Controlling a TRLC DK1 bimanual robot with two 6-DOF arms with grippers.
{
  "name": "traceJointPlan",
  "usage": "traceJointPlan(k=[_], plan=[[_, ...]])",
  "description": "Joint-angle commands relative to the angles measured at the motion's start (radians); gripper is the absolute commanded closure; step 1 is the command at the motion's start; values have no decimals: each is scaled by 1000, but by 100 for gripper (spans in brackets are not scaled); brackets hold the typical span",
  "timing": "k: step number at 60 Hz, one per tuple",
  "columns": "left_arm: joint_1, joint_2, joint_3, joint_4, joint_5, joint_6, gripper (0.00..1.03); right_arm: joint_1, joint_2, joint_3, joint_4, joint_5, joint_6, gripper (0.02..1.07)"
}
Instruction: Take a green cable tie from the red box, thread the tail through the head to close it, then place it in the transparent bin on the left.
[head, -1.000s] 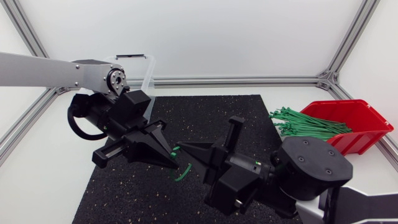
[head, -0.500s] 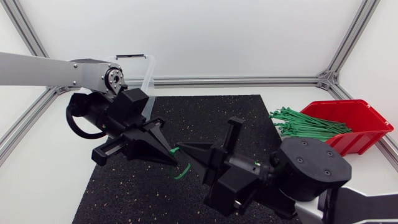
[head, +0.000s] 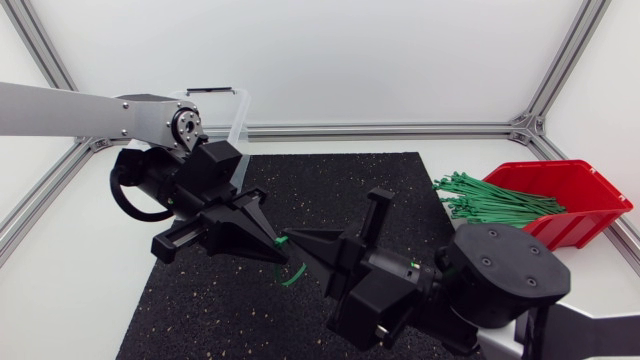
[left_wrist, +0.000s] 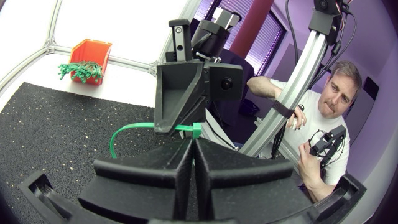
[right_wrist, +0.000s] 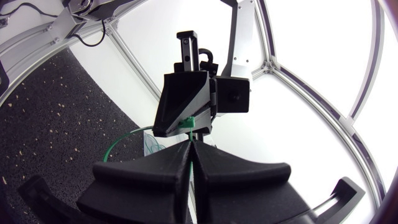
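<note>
Over the black mat (head: 340, 190) my left gripper (head: 270, 243) and right gripper (head: 292, 240) meet tip to tip, both shut. They hold a green cable tie (head: 295, 275), whose curved strap hangs below the tips. In the left wrist view my left gripper (left_wrist: 193, 144) is closed just under the tie's head (left_wrist: 196, 129), with the right gripper's fingers (left_wrist: 180, 93) pinching from ahead and the strap (left_wrist: 115, 140) looping aside. In the right wrist view the head (right_wrist: 186, 122) sits between my right gripper (right_wrist: 190, 146) and the left gripper's fingers (right_wrist: 183, 102). The red box (head: 580, 195) stands at the right.
A bundle of green ties (head: 490, 200) spills out of the red box toward the mat. The transparent bin (head: 228, 115) stands at the back left, partly behind my left arm. White table surrounds the mat, and aluminium frame rails run along the edges.
The left gripper has edged slightly toward the back; the tips stay together on the tie and the hanging strap has barely shifted.
</note>
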Motion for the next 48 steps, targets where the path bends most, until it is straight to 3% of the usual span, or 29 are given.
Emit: traceJointPlan(k=[1,38,39,43,48], plan=[[-8,28,18,-6,14,-3,100,9,-16,-5,9,-1,-23,101],[-17,68,55,5,14,-38,100,78,-52,-19,7,40,-37,101],[-17,68,55,5,14,-38,100,78,-52,-19,7,42,-37,100],[-17,68,57,5,14,-42,100,78,-49,-21,7,56,-36,79],[-17,60,57,5,14,-45,100,79,-51,-25,7,62,-36,65]])
